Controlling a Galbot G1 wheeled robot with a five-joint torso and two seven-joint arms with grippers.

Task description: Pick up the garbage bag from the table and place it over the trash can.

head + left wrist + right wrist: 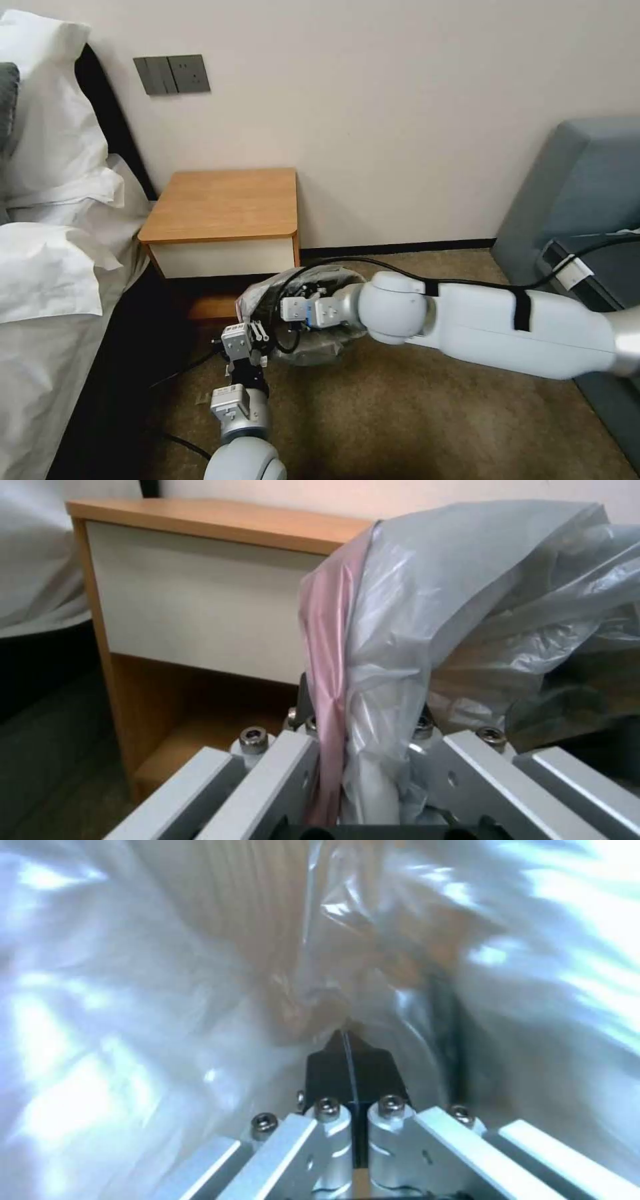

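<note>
The garbage bag (pixel 337 275), grey crinkled film with a pink edge, hangs bunched low in front of the table (pixel 227 203), just above the carpet. My left gripper (pixel 252 330) reaches up from below at the bag's left side. In the left wrist view the pink edge and grey film (pixel 453 580) run between the fingers of my left gripper (pixel 363 710), shut on the bag beside the table's white drawer front (pixel 200 610). My right gripper (pixel 291 310) is pushed inside the bag. In the right wrist view it (pixel 350 1040) is shut, with nothing between its fingers. The trash can is hidden.
A bed with white pillows (pixel 47 267) lies close on the left. A grey sofa (pixel 573 193) stands on the right. Black cables (pixel 180 370) trail over the brown carpet (pixel 413 420) in front of the table. Wall switches (pixel 172 74) sit above.
</note>
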